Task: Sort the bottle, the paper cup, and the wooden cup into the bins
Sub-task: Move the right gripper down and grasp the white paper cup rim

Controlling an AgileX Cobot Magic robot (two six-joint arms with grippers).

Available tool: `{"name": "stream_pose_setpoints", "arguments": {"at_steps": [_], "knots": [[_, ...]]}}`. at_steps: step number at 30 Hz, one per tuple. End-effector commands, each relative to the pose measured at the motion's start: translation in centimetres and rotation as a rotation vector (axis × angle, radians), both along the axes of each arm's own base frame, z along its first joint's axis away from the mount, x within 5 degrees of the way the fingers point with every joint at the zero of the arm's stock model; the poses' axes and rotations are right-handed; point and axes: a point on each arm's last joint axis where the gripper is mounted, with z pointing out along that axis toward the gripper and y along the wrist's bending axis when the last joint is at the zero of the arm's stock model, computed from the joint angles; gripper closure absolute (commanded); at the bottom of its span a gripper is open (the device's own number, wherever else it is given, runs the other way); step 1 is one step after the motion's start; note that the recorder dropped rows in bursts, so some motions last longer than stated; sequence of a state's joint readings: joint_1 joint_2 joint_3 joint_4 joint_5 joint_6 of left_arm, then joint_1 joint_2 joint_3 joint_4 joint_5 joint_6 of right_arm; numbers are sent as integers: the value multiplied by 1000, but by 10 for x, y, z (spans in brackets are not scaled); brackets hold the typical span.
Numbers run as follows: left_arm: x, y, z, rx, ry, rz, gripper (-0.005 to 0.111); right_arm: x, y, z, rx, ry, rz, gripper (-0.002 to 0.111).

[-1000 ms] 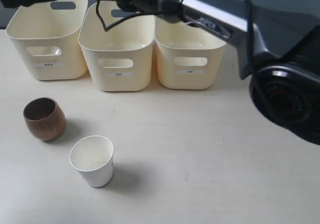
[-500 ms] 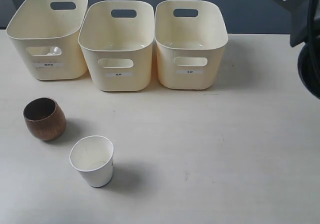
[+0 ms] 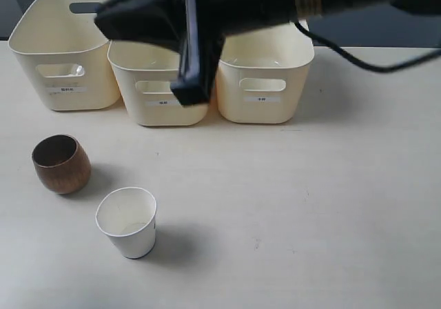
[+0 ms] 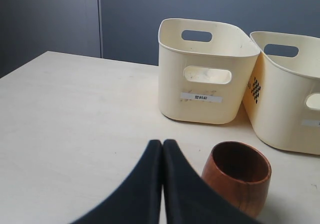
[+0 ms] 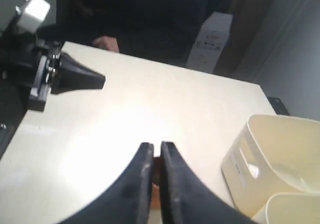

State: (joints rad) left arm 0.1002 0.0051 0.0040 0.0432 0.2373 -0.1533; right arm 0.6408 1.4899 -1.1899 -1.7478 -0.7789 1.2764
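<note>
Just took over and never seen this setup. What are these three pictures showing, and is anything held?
It's a robot with two arms, each ending in a claw. The wide picture looks over the table: three cream bins at the back, a wooden cup and a paper cup in front, a blurred dark arm crossing above. The other two come from wrist cameras. The left claw is shut near the wooden cup; the right claw is shut too. Both empty. A bit of what looks like the bottle shows through the left bin's handle hole.
</note>
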Motion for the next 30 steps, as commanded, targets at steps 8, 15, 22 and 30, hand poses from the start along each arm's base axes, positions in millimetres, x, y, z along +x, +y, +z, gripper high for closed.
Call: {"name": "stream_pose_setpoints", "arguments": {"at_steps": [8, 15, 22, 30], "knots": [[0, 0, 2, 0, -15, -3, 107, -26, 47, -81, -203, 23, -8, 51], [0, 0, 2, 0, -15, -3, 107, -27, 69, -128, -318, 68, -13, 51], [0, 0, 2, 0, -15, -3, 107, -29, 76, -158, -367, 176, 44, 51], [0, 0, 2, 0, -15, -3, 107, -39, 77, -181, -439, 184, 29, 51]]}}
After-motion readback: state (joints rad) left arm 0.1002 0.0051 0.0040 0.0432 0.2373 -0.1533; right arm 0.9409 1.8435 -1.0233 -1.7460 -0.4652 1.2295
